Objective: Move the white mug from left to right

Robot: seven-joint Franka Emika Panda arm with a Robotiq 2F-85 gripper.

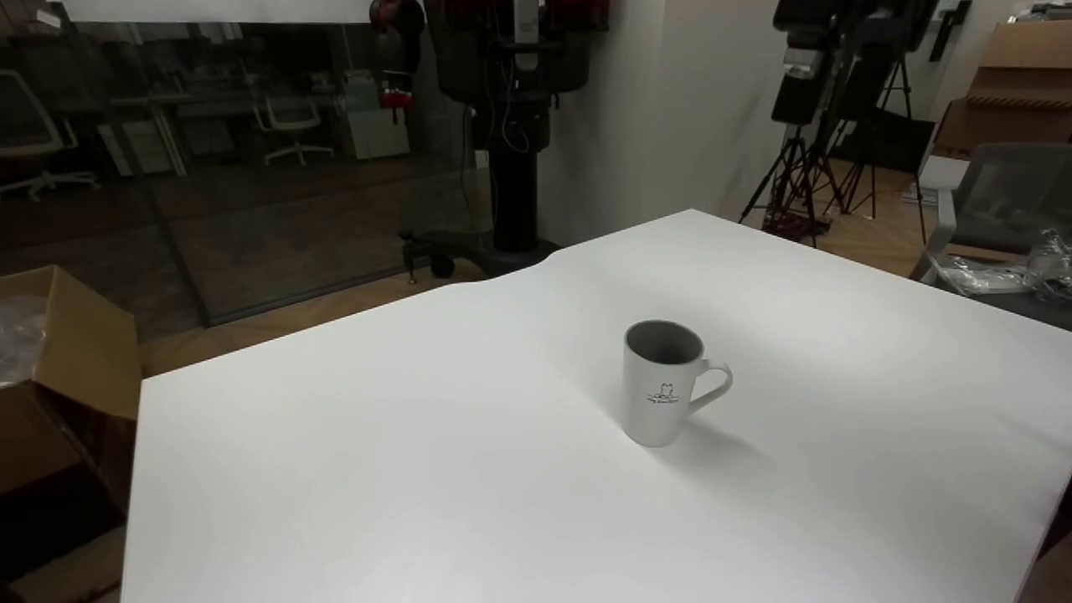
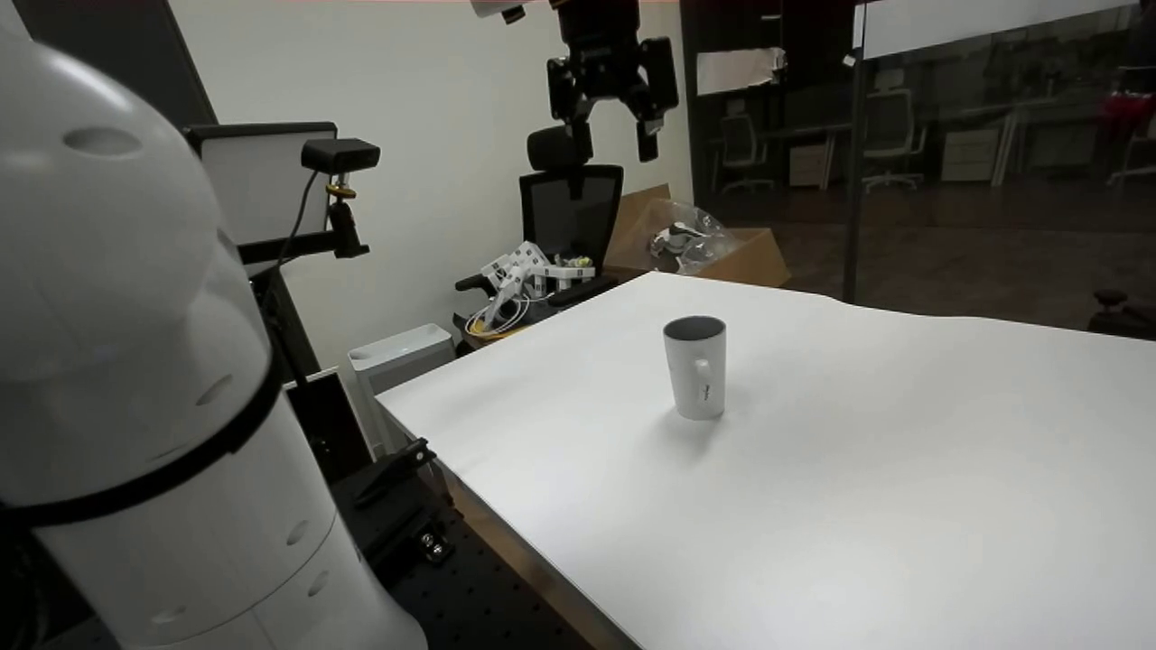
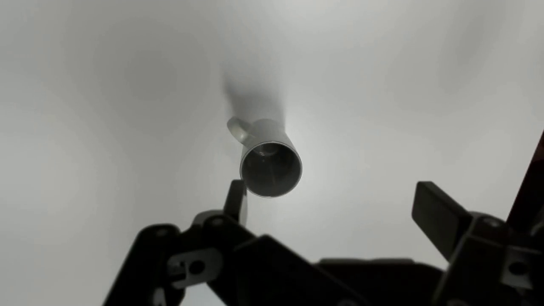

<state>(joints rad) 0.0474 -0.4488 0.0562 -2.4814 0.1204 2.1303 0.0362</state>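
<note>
The white mug (image 1: 655, 392) stands upright on the desk (image 1: 377, 469), well below the hand (image 2: 614, 144), whose fingers (image 3: 440, 214) are spread wide and hold nothing, presumably so that they can come down on either side of its body.

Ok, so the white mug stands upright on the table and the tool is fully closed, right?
The tool is not closed: the wrist view shows it open, its fingers apart. The white mug does stand upright on the table.
</note>
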